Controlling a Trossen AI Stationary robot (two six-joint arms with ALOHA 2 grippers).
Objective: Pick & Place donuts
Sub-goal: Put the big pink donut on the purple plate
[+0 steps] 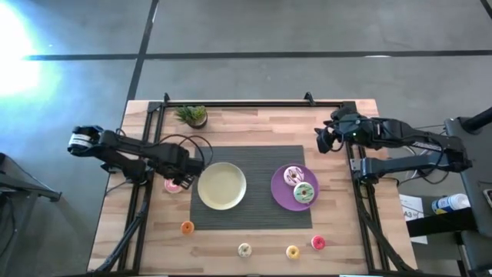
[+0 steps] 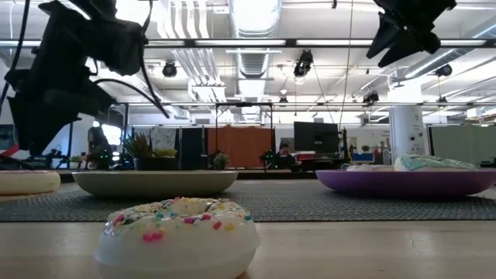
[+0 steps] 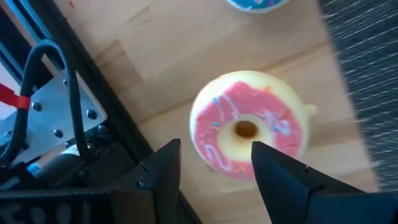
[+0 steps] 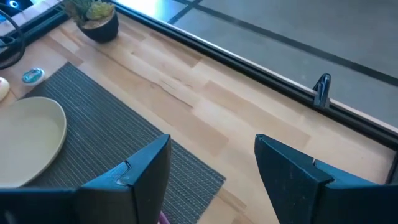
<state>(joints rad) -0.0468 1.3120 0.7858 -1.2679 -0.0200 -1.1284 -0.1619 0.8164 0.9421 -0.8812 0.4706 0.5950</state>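
Left gripper (image 3: pixel 214 165), fingers parted wide, above the small pink-iced ring donut (image 3: pixel 249 130) by the desk's left edge, beside the round yellow plate (image 1: pixel 221 185); right gripper (image 4: pixel 211 168), also spread, idles far off.

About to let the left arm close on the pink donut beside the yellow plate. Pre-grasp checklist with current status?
1. Left gripper open: ok, fingers spread in the left wrist view.
2. Pink donut lined up with the gap between the fingers: not yet, it sits off towards the right finger.
3. Fingers low enough to grasp: not yet; the donut lies beyond the tips, not between them.
4. Yellow plate empty for the drop: ok.
5. Purple plate load: ok, two donuts rest on it.
6. Right gripper clear of the work: ok, open, over the table's far right, away from the plates.
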